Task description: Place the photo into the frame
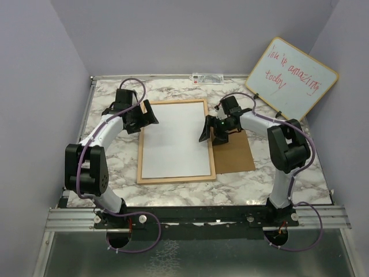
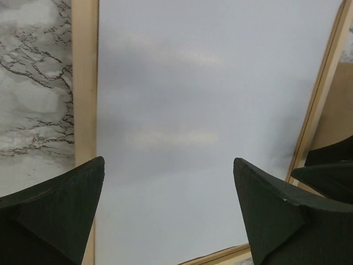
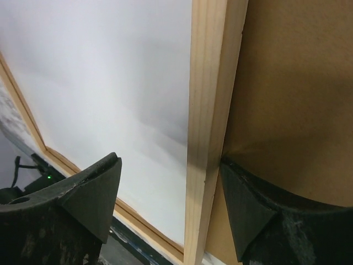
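Marble tabletop (image 1: pixel 124 164): thin light-wood rectangular frame (image 1: pixel 176 179) holding thin rectangular photo (image 1: pixel 176 138), white side up.
Left gripper (image 2: pixel 168 163) and right gripper (image 3: pixel 171 160) both spread; photo's printed side hidden.

the right gripper (image 3: pixel 170 161) hangs low over the frame (image 3: pixel 212 83), its two dark fingers (image 3: pixel 88 199) spread wide, one on each side of a pale wood rail that runs up the middle. left of the rail a plain white sheet (image 3: pixel 110 72) lies inside the frame, reaching to the far rail, which slants across the lower left. right of the rail lies a brown backing board (image 3: pixel 298 83), and that side's finger is over it, close against the rail's outer edge. a small green light (image 3: pixel 48 177) glows on dark hardware at lower left.
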You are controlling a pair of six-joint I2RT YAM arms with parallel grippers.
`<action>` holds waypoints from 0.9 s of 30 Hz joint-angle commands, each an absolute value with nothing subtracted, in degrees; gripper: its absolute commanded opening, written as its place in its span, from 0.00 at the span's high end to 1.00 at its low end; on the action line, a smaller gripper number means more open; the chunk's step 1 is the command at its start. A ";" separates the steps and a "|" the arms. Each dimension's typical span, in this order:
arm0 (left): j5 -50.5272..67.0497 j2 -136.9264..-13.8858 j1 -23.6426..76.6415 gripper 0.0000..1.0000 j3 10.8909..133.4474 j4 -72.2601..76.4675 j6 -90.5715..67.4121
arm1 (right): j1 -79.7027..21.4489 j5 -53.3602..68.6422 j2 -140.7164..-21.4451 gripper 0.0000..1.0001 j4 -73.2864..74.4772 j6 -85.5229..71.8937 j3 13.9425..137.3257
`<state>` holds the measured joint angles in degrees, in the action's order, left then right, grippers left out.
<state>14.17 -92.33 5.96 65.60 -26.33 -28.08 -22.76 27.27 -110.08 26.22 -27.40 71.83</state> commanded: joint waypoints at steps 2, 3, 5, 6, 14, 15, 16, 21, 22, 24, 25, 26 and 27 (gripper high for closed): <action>16.56 -89.22 5.61 0.01 68.56 -26.66 -28.30 | -23.97 35.12 -114.24 0.24 17.57 -30.25 74.97; 16.41 -89.21 5.60 0.01 68.75 -26.83 -28.30 | -24.18 36.02 -114.79 0.24 16.58 -30.79 75.37; 15.99 -89.30 5.55 0.01 69.05 -27.11 -28.34 | -24.89 37.23 -115.90 0.24 14.79 -31.77 76.72; 15.84 -89.38 5.60 0.01 69.14 -27.20 -28.32 | -25.28 37.74 -116.45 0.25 14.01 -32.18 77.39; 18.85 -91.22 6.00 0.01 70.88 -27.25 -28.91 | -29.28 40.36 -121.57 0.25 10.05 -34.10 83.12; 19.46 -91.56 6.33 0.01 71.22 -27.17 -28.96 | -29.39 40.49 -121.59 0.25 8.97 -34.27 83.34; 19.91 -92.05 6.74 0.01 71.60 -27.16 -29.04 | -29.44 40.28 -121.39 0.25 8.36 -34.17 83.36; 19.82 -95.75 11.24 0.01 75.95 -26.82 -29.89 | -28.45 27.78 -115.29 0.24 8.47 -35.45 79.33; 19.46 -96.73 12.48 0.01 77.31 -26.71 -30.15 | -27.15 24.35 -113.09 0.23 8.33 -36.93 77.24; 18.86 -99.22 15.12 0.01 80.32 -26.19 -30.52 | -24.69 18.37 -107.72 0.24 7.37 -40.68 71.43; 18.36 -100.47 16.52 0.01 81.96 -26.00 -30.69 | -23.15 15.81 -104.56 0.23 7.01 -42.29 67.97; 18.03 -101.91 17.94 0.01 83.63 -25.75 -30.82 | -21.78 13.24 -101.31 0.24 7.15 -43.95 64.81; 17.84 -103.31 19.38 0.01 85.38 -25.41 -30.99 | -20.38 10.45 -96.84 0.24 7.87 -45.19 62.00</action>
